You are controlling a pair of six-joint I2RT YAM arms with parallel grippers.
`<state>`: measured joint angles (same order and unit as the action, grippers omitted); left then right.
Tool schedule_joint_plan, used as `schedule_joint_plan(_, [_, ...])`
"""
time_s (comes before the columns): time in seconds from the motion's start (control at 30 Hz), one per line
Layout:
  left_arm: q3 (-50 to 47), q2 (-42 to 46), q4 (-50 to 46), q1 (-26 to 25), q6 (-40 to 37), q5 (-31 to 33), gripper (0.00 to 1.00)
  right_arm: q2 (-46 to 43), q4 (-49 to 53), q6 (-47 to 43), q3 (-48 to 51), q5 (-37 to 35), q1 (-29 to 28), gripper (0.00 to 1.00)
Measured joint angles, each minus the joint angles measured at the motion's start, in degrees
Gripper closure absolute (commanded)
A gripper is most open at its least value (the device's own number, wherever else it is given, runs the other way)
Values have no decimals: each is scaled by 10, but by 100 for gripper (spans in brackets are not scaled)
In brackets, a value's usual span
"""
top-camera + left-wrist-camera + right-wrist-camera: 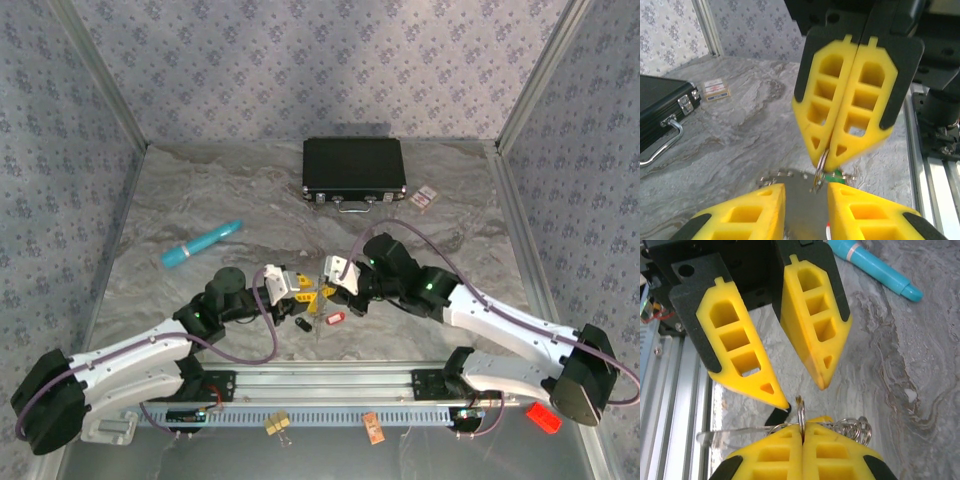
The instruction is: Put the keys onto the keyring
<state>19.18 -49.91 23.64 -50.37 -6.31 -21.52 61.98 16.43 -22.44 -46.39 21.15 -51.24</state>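
The right gripper [832, 159] pinched the upright keyring [820, 170] tight at lower centre of the left wrist view, the left gripper [805, 194] stood narrowly parted just below it, and the keys [335, 318] hung in the air underneath.

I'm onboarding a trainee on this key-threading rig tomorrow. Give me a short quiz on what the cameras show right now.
1. True or false: the right end effector is shut on the thin grey metal keyring.
2. The left end effector has its fingers: A) pressed together; B) apart; C) clamped on a red-headed key.
3. Fill in: the teal cylindrical pen lies on the ____ arm's side.

Key: 1 true; 2 B; 3 left.
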Motion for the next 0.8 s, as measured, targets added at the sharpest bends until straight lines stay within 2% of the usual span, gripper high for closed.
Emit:
schedule_joint_plan(0.37, [19,0,-29,0,-14,1,75,56,112,-82,-85,-34,-3,100])
schedule_joint_plan(0.63, [19,-11,-28,0,-14,1,79,70,118,-96,-96,-27,-11,100])
schedule_joint_plan(0.8, [19,-12,-28,0,-18,-2,87,71,117,-96,-97,-23,-16,100])
